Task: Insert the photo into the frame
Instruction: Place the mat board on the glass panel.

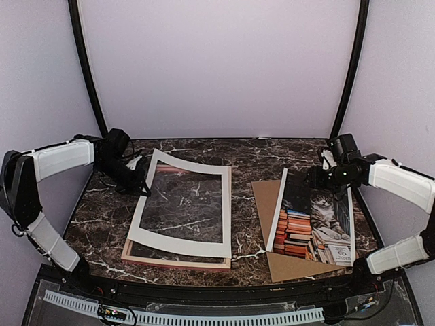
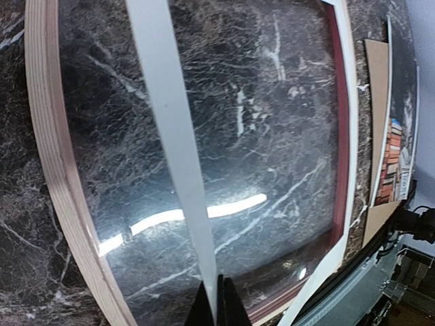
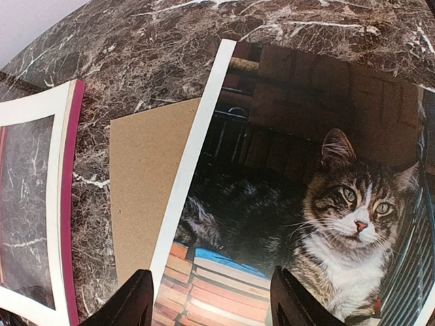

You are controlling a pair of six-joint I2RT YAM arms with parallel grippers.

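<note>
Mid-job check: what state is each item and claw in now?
frame: lying flat, no photo inside
white mat: askew over the frame, edge pinched
photo: face up on backing board, unheld
left claw: shut on the white mat
right claw: open above the photo

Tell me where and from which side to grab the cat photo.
Likely the far short edge of the photo, from the right: it is a thin sheet flat on the backing board, so only an edge is pinchable; the right gripper hovers there, jaws open.
</note>
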